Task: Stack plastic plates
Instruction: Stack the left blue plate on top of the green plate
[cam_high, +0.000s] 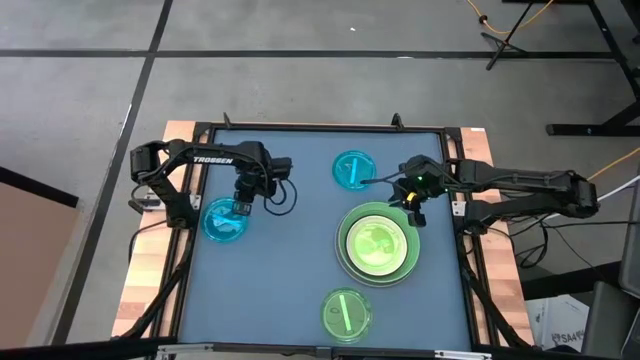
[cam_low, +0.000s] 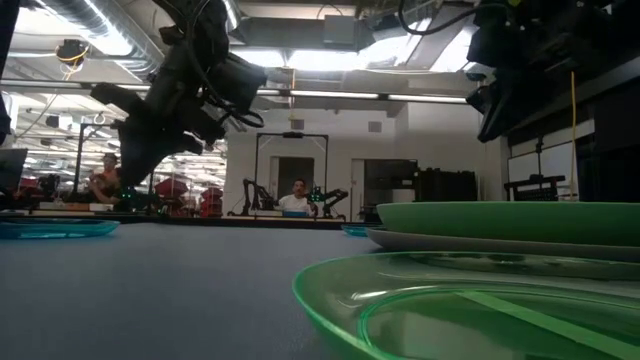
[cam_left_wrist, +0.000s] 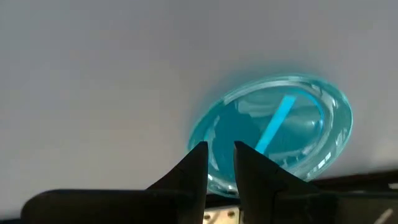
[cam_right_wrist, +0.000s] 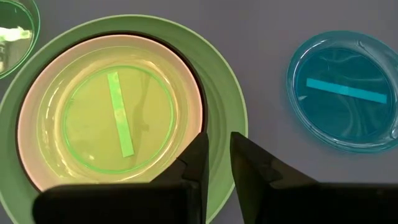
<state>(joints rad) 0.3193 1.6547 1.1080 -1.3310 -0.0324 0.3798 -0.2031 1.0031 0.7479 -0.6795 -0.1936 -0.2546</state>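
Translucent blue plate (cam_high: 226, 219) lies near the tabletop's left edge; my left gripper (cam_high: 241, 208) hovers over its rim, fingers narrowly parted, holding nothing, likely lined up to pinch it. My right gripper (cam_high: 409, 200), also nearly closed and empty, waits above the green-topped stack (cam_high: 379, 243) toward the right edge, probably the destination.

Both arms reach inward — left gripper (cam_high: 240, 207) and right gripper (cam_high: 409, 199) narrowly parted, empty.

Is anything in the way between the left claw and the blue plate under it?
No. The left gripper hangs right above the blue plate, with only air between them in the left wrist view.
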